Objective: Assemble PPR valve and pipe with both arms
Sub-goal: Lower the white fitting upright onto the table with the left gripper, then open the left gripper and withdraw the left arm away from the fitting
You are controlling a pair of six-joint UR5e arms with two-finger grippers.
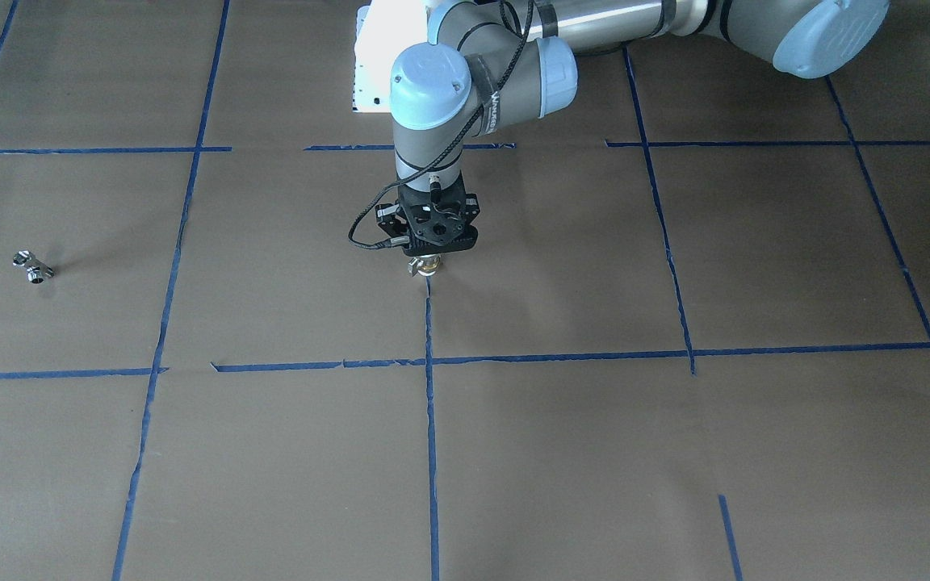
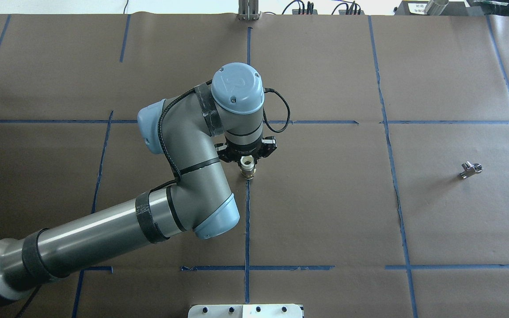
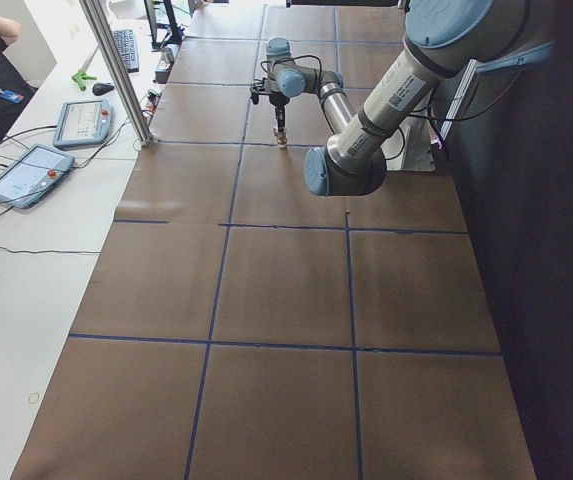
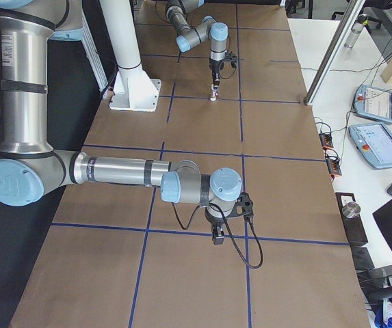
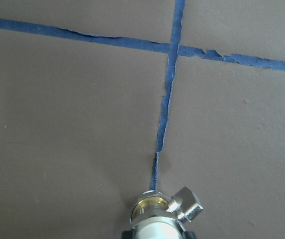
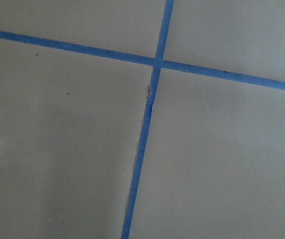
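With the PPR valve [image 2: 248,170] upright, my left gripper [image 2: 246,159] is opening around its white upper end, with the brass band and the small side lever [image 5: 186,204] showing below the fingers. The left arm [image 2: 104,234] reaches in from the near left of the overhead view and bends at the wrist so the gripper points straight down near the middle of the desk [image 2: 325,198]. The valve is right at the end of a blue tape line [image 5: 164,119] that runs away to a crossing further on. Its lower end is very close to the brown paper, and I cannot tell whether it touches.

The pipe [image 2: 470,169], a small chrome fitting, lies on the desk well apart from the valve, off to the right in the overhead view, with nothing touching it.

My right arm [image 4: 120,171] shows only in the right-side camera. Its right gripper [image 4: 217,236] points down over the paper just beside a tape line. From there I cannot tell whether it is released or clenched. Its wrist camera shows only paper and crossing tape, with a shiny speck at the left edge.
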